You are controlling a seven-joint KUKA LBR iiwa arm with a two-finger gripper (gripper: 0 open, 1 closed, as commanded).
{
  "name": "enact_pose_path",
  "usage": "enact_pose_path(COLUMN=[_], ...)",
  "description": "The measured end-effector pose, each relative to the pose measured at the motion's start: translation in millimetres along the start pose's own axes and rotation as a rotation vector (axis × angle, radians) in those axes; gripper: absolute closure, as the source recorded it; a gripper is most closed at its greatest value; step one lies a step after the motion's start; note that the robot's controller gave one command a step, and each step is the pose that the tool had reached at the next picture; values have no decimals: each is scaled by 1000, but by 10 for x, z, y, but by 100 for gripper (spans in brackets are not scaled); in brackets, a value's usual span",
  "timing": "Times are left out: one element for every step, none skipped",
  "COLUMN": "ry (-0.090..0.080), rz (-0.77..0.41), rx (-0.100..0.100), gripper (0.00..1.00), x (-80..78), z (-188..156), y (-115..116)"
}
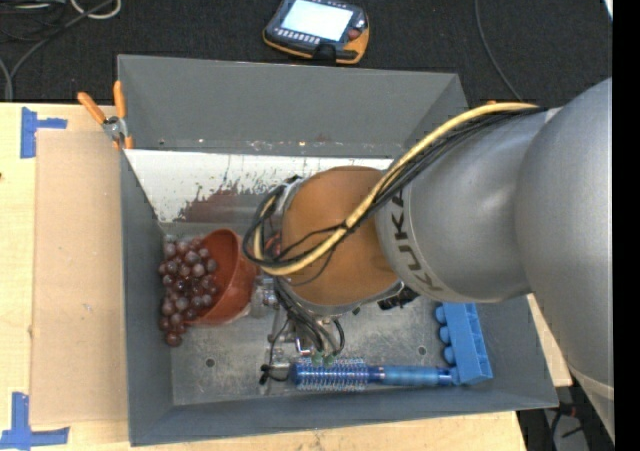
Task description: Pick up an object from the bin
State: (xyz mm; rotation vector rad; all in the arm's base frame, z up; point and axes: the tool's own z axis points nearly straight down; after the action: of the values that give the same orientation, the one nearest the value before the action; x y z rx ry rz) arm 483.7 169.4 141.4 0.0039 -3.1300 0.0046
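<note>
Just beside bristle end of blue plastic hairbrush [370, 375]: gripper [277, 357], whether wide or closed cannot be told. Hairbrush long axis runs left-right, handle pointing away rightward.

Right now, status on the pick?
Jaws low at brush bristle end. Brush flat along front wall. Bowl, grapes close by; block at handle end.

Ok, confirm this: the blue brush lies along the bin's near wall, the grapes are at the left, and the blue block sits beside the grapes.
Not quite. The camera view shows the blue block at the right of the bin, by the handle end of the blue brush, not beside the grapes. The rest holds: brush along the near wall, grapes at the left.
</note>
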Motion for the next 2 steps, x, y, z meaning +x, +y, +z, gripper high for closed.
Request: enact_pose_path(ry=[-7,-4], rz=[6,-197], rx=[-2,-2], gripper=[0,0], x=[-18,1], z=[-41,535], y=[-9,-1147])
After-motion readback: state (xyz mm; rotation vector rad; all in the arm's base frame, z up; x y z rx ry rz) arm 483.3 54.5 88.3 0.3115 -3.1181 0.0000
